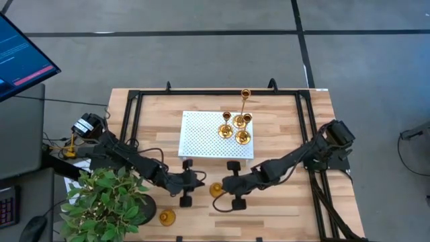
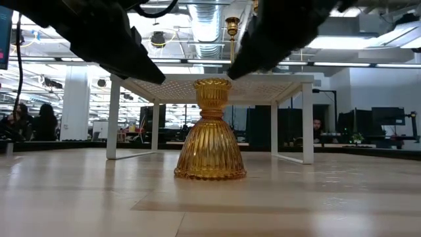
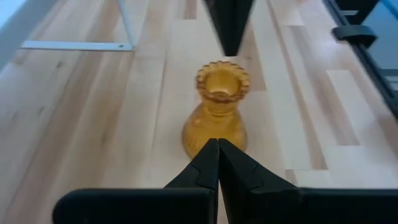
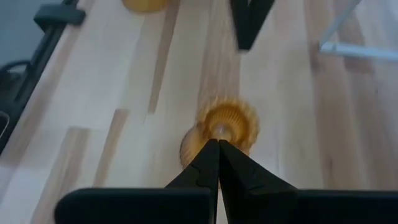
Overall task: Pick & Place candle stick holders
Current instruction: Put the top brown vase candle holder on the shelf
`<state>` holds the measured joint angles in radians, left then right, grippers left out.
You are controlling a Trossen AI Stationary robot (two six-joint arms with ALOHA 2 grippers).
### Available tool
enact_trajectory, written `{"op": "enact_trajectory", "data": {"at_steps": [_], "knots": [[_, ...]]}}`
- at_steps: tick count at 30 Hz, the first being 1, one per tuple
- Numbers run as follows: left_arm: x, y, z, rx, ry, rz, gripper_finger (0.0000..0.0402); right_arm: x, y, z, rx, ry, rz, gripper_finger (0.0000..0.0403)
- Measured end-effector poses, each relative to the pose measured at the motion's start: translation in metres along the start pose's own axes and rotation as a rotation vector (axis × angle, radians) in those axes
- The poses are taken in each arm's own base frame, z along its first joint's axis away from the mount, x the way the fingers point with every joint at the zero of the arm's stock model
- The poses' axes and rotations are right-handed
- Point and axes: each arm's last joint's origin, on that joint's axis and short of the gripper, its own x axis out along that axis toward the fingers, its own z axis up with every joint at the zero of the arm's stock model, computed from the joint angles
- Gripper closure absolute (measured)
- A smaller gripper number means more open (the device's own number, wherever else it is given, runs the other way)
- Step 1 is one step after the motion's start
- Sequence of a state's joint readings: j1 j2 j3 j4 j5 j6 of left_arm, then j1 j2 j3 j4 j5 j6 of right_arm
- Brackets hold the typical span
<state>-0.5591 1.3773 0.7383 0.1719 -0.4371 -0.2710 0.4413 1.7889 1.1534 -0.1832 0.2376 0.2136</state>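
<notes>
Now three candle stick holders (image 1: pixel 236 124) top the tray (image 1: pixel 201 134); both grippers closed, empty.

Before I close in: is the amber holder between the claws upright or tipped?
Upright: the amber holder stands on its wide base, cup opening on top, on the table.

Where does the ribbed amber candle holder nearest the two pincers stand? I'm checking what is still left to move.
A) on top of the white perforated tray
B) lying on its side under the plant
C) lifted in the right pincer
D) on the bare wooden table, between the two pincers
D: the ribbed amber candle holder stands upright on the wooden table, between the shut left pincer and shut right pincer, in front of the white tray.
</notes>
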Motion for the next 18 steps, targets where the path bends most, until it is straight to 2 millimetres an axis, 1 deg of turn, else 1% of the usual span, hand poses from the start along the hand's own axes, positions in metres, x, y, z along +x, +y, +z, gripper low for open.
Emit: {"op": "enact_trajectory", "data": {"at_steps": [4,7,11,15,18], "knots": [[0.0,-0.001,0.001,-0.004,0.002,-0.042,0.0396,0.001,-0.005,0.005,-0.01,-0.035,-0.002,0.0403],[0.0,-0.002,0.001,-0.005,0.002,-0.05,0.0396,0.002,-0.007,0.004,-0.008,-0.028,-0.007,0.0403],[0.0,-0.002,0.001,-0.005,0.002,-0.05,0.0396,-0.003,0.0,0.0,-0.027,0.011,0.002,0.0403],[0.0,-0.002,0.001,-0.005,0.001,-0.051,0.0396,-0.006,0.008,-0.006,0.015,0.055,0.034,0.0403],[0.0,-0.001,0.002,-0.009,-0.005,-0.048,0.0396,-0.001,0.009,-0.006,0.032,0.058,0.064,0.0403]]}}
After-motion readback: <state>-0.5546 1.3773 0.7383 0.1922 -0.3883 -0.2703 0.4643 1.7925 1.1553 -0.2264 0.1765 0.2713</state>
